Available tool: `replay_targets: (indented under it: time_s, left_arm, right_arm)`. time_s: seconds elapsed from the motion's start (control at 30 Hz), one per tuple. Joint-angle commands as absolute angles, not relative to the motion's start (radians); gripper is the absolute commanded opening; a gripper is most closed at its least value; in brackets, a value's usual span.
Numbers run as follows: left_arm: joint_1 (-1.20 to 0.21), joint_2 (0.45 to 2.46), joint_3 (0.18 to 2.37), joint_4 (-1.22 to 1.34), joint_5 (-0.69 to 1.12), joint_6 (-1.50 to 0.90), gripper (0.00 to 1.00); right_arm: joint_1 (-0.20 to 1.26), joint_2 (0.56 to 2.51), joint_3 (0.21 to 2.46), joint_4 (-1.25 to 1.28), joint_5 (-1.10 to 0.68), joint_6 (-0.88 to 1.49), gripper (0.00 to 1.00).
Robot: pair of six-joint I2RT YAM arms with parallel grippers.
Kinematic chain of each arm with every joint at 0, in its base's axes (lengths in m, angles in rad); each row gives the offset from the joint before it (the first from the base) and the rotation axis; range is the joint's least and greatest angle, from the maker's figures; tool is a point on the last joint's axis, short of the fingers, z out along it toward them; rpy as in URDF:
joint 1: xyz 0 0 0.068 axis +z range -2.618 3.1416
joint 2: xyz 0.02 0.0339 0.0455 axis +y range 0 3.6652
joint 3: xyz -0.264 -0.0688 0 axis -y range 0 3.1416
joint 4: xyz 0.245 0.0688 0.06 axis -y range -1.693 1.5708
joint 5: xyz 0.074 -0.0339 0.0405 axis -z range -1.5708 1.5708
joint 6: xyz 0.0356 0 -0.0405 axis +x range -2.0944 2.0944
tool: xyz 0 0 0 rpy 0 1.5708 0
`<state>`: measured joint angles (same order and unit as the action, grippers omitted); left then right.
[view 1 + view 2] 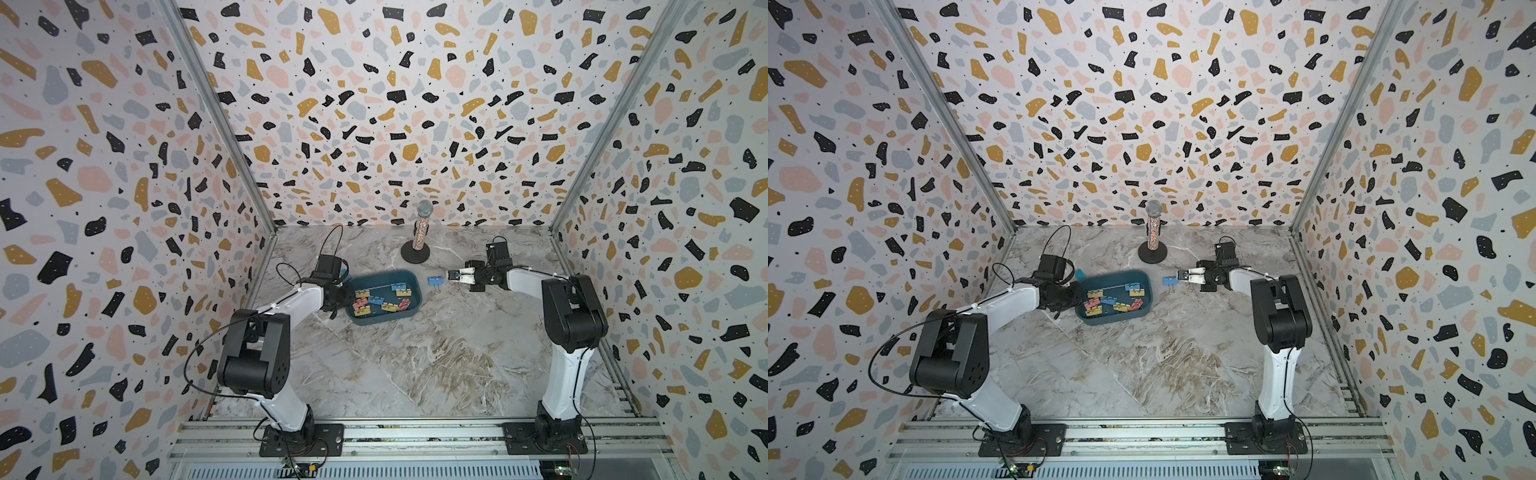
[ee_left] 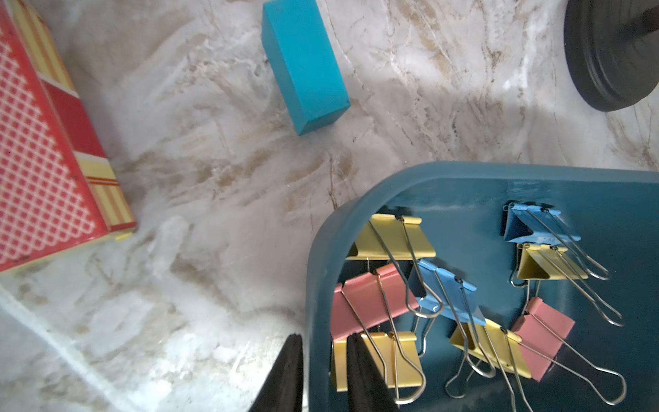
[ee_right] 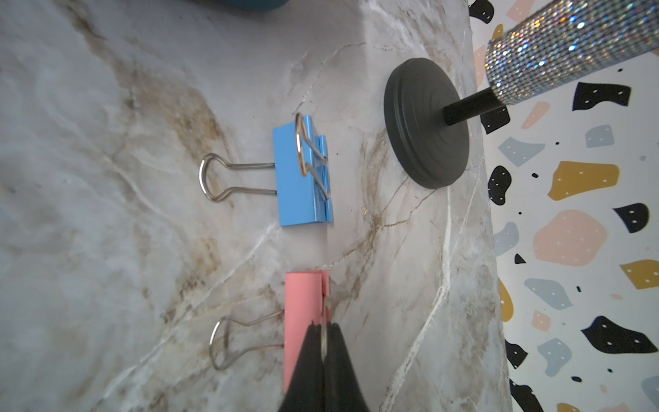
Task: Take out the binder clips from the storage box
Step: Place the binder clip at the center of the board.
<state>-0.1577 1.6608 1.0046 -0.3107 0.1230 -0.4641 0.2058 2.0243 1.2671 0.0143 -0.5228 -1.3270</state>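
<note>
Right wrist view: pink clip (image 3: 303, 310) pinched by one thin silver wire handle between the black fingers of the right gripper (image 3: 323, 330), jaws closed tight on the wire. Long axis of its folded metal body parallel to that of the blue clip (image 3: 303, 174) just beside it on the marble-patterned table (image 3: 107, 214). Free handles of both pointing the same way. Cannot tell whether the pink body touches the table.

In both top views, pink clip hard to make out at the fingertips. There, blue clip (image 1: 435, 281) lying flat between storage box (image 1: 386, 321) and right gripper, loop handle toward the robot's base rail.

Storage box of smooth dark teal plastic, a rounded rectangle with low walls, long axis across the table from arm to arm. Inside, eight binder clips (image 2: 445, 292) in a loose overlapping heap of yellow, pink and blue, handles aimed in mixed directions.

Left gripper (image 2: 324, 337) closed narrow on the box wall, one finger inside and one outside, largely hidden under its own wrist in the top views.

Farther back, glittery microphone (image 1: 419, 237) upright on a round black stand (image 1: 415, 254). In the left wrist view, matte teal block (image 2: 303, 64) and red patterned tin (image 2: 42, 160), the tin cut off at the frame edge.
</note>
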Motion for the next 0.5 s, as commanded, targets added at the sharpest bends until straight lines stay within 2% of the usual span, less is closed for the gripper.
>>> replay_targets:
  time_s: [0.0,0.23,0.47]
  left_arm:
    - [-0.152,1.636,0.989,-0.298,0.126,-0.469,0.25]
    - [-0.153,1.631,0.985,-0.298,0.126,-0.468,0.25]
    - [-0.153,1.627,0.983,-0.298,0.127,-0.469,0.25]
  right_arm:
    - [0.207,2.021,1.255,0.009,-0.526,-1.329,0.0]
    - [0.208,2.025,1.241,0.021,-0.527,-1.323,0.0]
    - [0.21,2.023,1.223,0.029,-0.517,-1.327,0.17]
